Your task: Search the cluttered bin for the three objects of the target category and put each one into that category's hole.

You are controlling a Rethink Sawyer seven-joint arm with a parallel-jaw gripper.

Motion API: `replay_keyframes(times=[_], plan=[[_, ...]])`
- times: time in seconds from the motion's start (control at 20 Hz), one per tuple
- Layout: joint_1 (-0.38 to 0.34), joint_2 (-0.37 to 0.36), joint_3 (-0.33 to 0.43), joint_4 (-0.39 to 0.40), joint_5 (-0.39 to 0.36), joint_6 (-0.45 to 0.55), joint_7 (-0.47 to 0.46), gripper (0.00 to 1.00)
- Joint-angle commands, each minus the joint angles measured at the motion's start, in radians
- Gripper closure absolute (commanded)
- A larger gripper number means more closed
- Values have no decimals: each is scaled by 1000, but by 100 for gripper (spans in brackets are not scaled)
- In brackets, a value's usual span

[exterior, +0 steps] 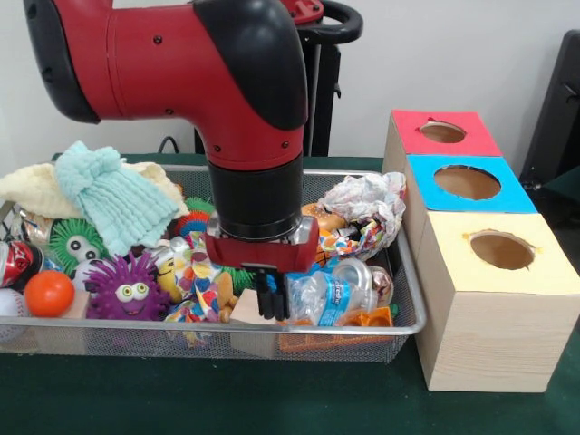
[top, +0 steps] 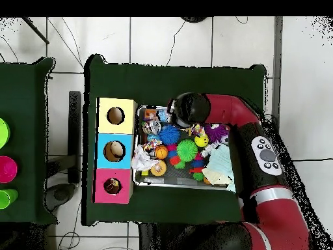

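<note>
My gripper (exterior: pixel 272 294) reaches down into the front of the wire mesh bin (exterior: pixel 399 328), with its black fingers (exterior: pixel 265 292) shut close together. It sits between a wooden block (exterior: pixel 250 311) and a crushed clear plastic bottle (exterior: pixel 328 294). I see nothing held between the fingers. Beside the bin stand three wooden boxes with round holes: yellow top (exterior: pixel 501 249), blue top (exterior: pixel 467 181) and red top (exterior: pixel 442 132). In the overhead view the arm's wrist (top: pixel 185 107) hides the gripper near the middle of the bin's front edge.
The bin holds a purple spiky ball with eyes (exterior: pixel 127 288), an orange ball (exterior: pixel 48 293), a green spiky ball (exterior: pixel 74 243), crumpled paper (exterior: pixel 367 204), a mint cloth (exterior: pixel 113 195) and a red can (exterior: pixel 18 263). Coloured cups (top: pixel 5 168) stand on a side table.
</note>
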Motion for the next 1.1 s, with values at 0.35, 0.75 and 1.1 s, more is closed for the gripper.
replay_keyframes(times=[0.35,0.75,1.1], plan=[[34,14,-58,-28,-70,83,-71,100],[79,18,-136,-54,-74,144,-11,100],[70,26,-143,-63,-71,131,-60,100]])
